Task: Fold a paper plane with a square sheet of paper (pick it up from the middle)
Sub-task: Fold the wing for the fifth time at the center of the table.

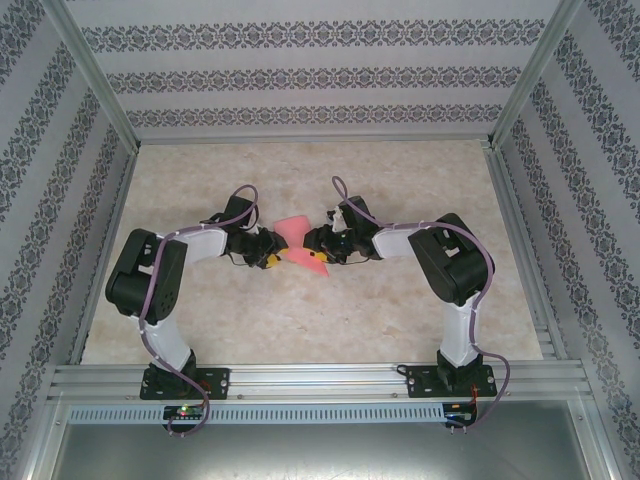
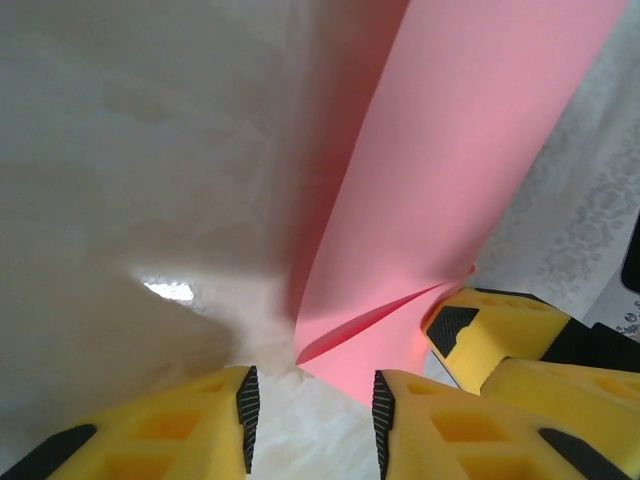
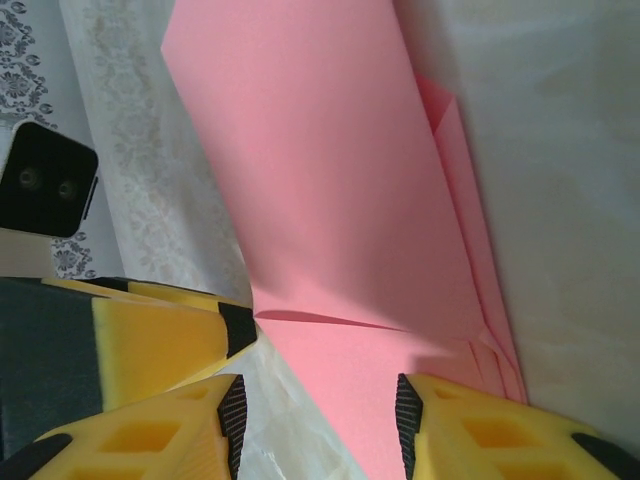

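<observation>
Overhead view of a pale marbled bench inside walls of patterned paper.

On the left, the left arm bends inward, and the left fingers reach the middle of the bench. In the left wrist view they stand apart, released, with bare bench between the pads. The paper's lower corner lies just at the mouth of that gap, not pinched.

In the centre is the sheet of paper, salmon pink and partly folded. It rises in a curve from the bench between the two sets of fingers. The right wrist view shows layered flaps along one long edge.

On the right, the right fingers also stand apart at the end of the right arm. The sheet runs down between them and leans against one pad, with bench showing beside the other pad, so it is not clenched.

The sheet looks very light, thin and floppy. It would likely bow under its own weight, slide easily on the smooth bench and keep any stray crease for good. The safest hold is probably near the middle, on the folded edge — doubled layers are stiffer there — with a gentle squeeze.

Count: one sheet, two arms, two pairs of fingers.
</observation>
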Controlling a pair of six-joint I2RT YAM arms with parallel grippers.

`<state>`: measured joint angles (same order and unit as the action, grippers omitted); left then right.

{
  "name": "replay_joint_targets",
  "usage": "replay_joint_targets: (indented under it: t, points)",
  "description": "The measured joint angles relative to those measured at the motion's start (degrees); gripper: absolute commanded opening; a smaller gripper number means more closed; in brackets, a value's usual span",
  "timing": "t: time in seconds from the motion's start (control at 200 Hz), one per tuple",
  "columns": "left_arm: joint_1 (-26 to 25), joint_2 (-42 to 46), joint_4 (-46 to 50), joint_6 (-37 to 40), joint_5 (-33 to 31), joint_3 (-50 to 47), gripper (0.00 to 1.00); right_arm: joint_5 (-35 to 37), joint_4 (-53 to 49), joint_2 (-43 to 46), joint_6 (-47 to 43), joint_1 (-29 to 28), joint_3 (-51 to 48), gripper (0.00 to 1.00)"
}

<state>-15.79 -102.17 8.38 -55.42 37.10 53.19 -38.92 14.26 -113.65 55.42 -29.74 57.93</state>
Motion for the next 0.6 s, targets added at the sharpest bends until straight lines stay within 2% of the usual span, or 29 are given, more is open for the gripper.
replay_joint_targets:
  t: [0.32,0.599]
  points:
    - [0.0,-2.3,-2.6,-0.2,1.0,1.2,0.34,-0.2,0.3,0.0,0.2,0.0,-0.1,0.46]
    - [0.0,-3.3,-10.8,-1.7,4.7,0.5,0.32,-0.9,0.8,0.0,0.2,0.4,-0.4,0.46]
